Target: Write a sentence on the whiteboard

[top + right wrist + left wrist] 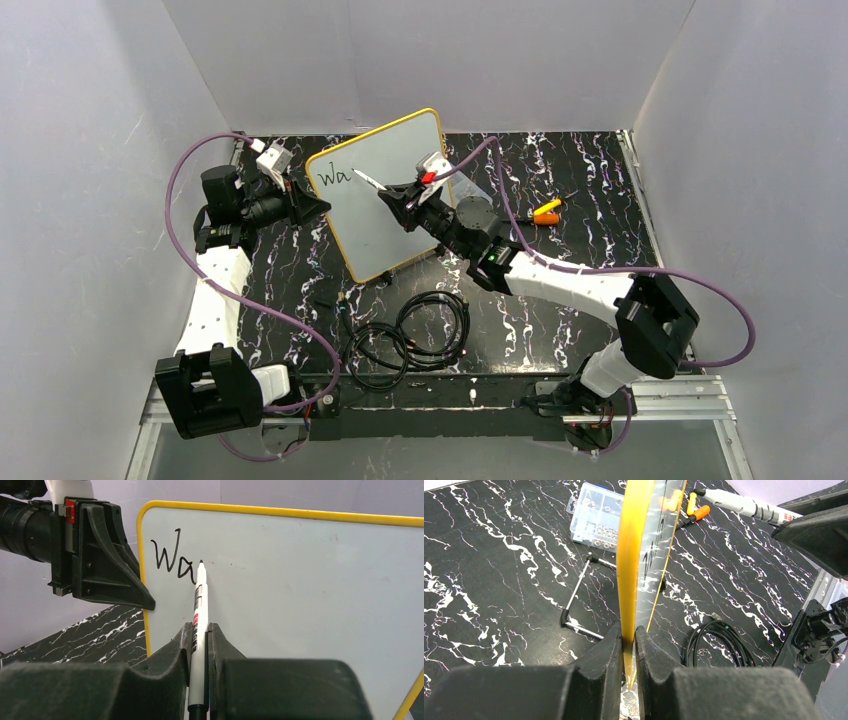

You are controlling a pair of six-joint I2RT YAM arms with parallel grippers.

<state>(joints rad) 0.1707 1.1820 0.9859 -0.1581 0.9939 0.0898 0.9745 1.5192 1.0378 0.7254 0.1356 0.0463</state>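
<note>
The whiteboard (390, 190), white with a yellow frame, stands tilted at the table's middle back. My left gripper (318, 208) is shut on its left edge; in the left wrist view the yellow frame (634, 570) runs between the fingers of the gripper (630, 640). My right gripper (397, 196) is shut on a white marker (200, 610) with its tip at the board (300, 595). The sentence (172, 560) reads only "Wa" in black at the top left, and also shows in the top view (335, 178).
A clear compartment box (596, 515) and a metal rod stand (576, 600) lie behind the board. Orange and yellow screwdrivers (546, 211) lie at the right back. Coiled black cables (410, 335) lie near the front.
</note>
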